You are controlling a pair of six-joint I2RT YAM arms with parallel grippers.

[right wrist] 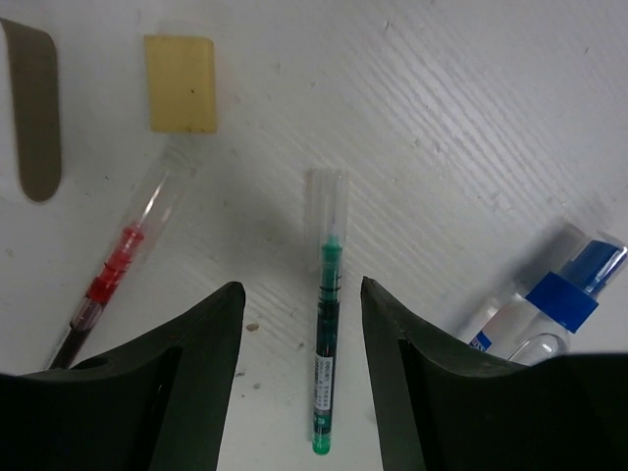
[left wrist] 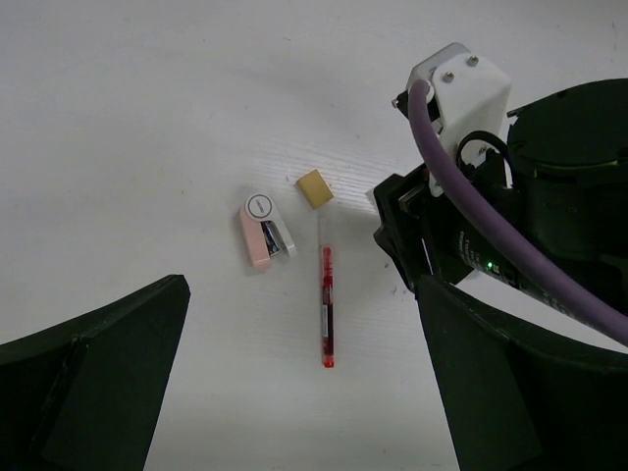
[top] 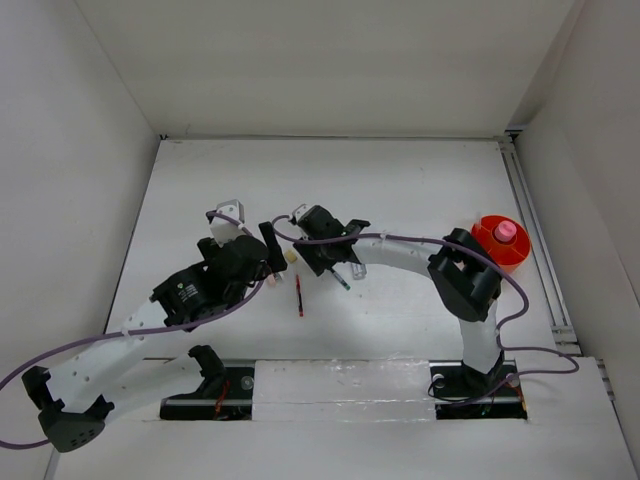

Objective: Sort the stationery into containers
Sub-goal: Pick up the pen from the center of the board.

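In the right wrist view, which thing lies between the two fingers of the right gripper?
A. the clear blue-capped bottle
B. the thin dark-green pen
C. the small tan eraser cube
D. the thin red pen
B: the thin dark-green pen lies lengthwise in the gap of the right gripper, with a black finger on each side and neither touching it.

Bright, even light from above; white table (top: 420, 180) near washed out, walls (top: 60, 150) greyer. Shadows round red pen (top: 299, 296) soft, faint. Wrist views: table grain near red pen sharp; left fingers (left wrist: 98, 383) below it dark, blurred; right fingers (right wrist: 147, 392) dark, featureless.
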